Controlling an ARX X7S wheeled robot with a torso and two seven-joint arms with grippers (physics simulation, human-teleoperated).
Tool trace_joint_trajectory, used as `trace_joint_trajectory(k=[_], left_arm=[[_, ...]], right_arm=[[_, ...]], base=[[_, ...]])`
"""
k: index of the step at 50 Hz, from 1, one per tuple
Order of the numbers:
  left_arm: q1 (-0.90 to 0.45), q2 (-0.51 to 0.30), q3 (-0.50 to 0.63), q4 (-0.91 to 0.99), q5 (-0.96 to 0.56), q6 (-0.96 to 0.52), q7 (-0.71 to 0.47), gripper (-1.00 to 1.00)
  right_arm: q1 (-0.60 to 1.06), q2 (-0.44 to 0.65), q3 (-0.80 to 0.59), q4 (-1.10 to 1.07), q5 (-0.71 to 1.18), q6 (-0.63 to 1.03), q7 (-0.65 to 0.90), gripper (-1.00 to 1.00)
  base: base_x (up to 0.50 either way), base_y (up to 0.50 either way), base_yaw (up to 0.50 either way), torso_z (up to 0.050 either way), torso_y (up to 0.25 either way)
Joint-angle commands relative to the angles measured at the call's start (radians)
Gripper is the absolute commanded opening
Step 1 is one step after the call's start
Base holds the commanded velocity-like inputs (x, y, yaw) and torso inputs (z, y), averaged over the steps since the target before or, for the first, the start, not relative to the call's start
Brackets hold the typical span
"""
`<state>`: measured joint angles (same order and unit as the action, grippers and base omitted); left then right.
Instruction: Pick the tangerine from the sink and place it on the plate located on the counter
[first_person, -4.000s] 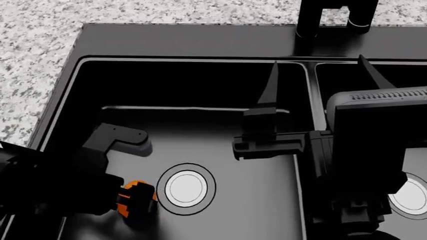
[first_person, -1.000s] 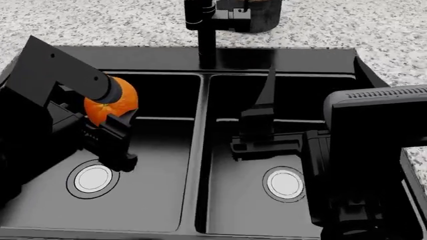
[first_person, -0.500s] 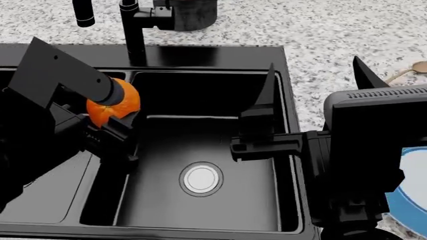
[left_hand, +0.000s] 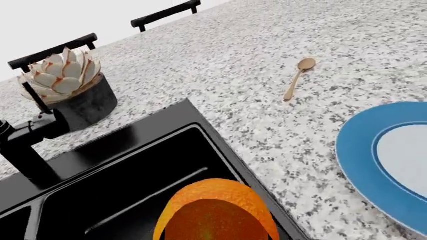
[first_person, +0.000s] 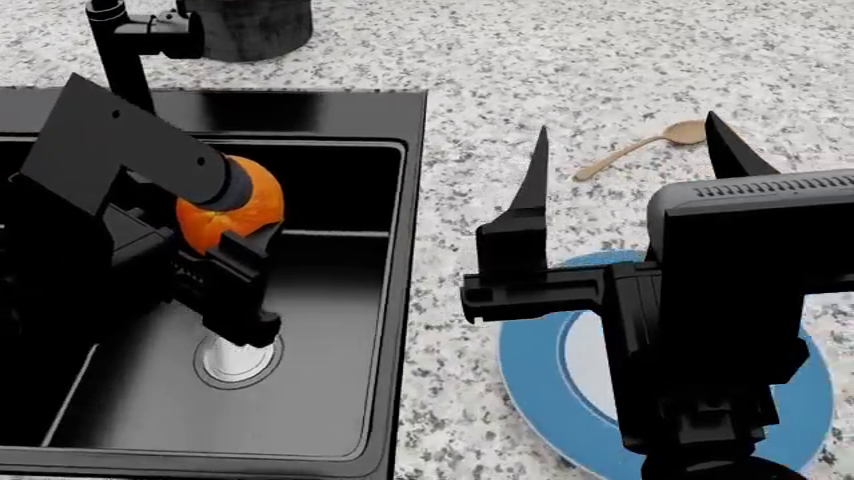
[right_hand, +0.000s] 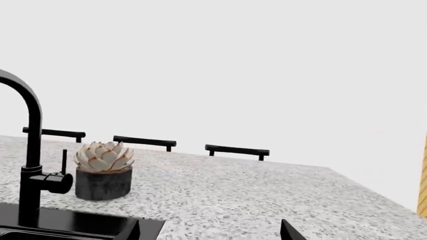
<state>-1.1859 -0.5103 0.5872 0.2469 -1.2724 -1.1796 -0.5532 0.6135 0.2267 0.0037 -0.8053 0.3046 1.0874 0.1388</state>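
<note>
The tangerine (first_person: 248, 200) is held in my left gripper (first_person: 222, 232), which is shut on it above the right basin of the black sink (first_person: 267, 108). In the left wrist view the tangerine (left_hand: 217, 215) hangs over the sink's right rim (left_hand: 220, 145). The blue-rimmed plate (first_person: 534, 365) lies on the speckled counter (first_person: 534, 70) to the right of the sink, partly hidden behind my right arm. It also shows in the left wrist view (left_hand: 360, 160). My right gripper (first_person: 625, 140) is open and empty, raised above the counter and plate; only its fingertips show in its wrist view (right_hand: 212, 232).
A wooden spoon (first_person: 641, 145) lies on the counter beyond the plate. The black faucet (first_person: 118, 40) and a dark pot with a succulent (first_person: 254, 20) stand behind the sink. Black handles (right_hand: 237, 150) run along the counter's far edge.
The tangerine has been lifted out of the basin in the left gripper. The view has swung right: the sink slid left and the plate and spoon came into sight.
</note>
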Motion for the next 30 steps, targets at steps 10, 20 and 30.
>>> trace_joint_trajectory(k=[10, 20, 30], left_arm=[[0.006, -0.006, 0.007, -0.009, -0.009, 0.03, -0.011, -1.0], [0.007, -0.009, 0.006, -0.008, -0.015, 0.034, -0.015, -1.0], [0.004, -0.006, 0.013, -0.012, -0.014, 0.036, -0.013, -1.0]], right_arm=[[0.0, 0.002, -0.005, 0.0, 0.002, 0.001, 0.005, 1.0], [-0.005, 0.006, -0.012, 0.003, 0.002, -0.012, 0.011, 1.0], [-0.002, 0.011, -0.015, 0.007, 0.007, -0.008, 0.015, 1.0]], base=[[0.0, -0.5, 0.0, 0.0, 0.0], [0.0, -0.2, 0.0, 0.0, 0.0], [-0.04, -0.39, 0.0, 0.0, 0.0]])
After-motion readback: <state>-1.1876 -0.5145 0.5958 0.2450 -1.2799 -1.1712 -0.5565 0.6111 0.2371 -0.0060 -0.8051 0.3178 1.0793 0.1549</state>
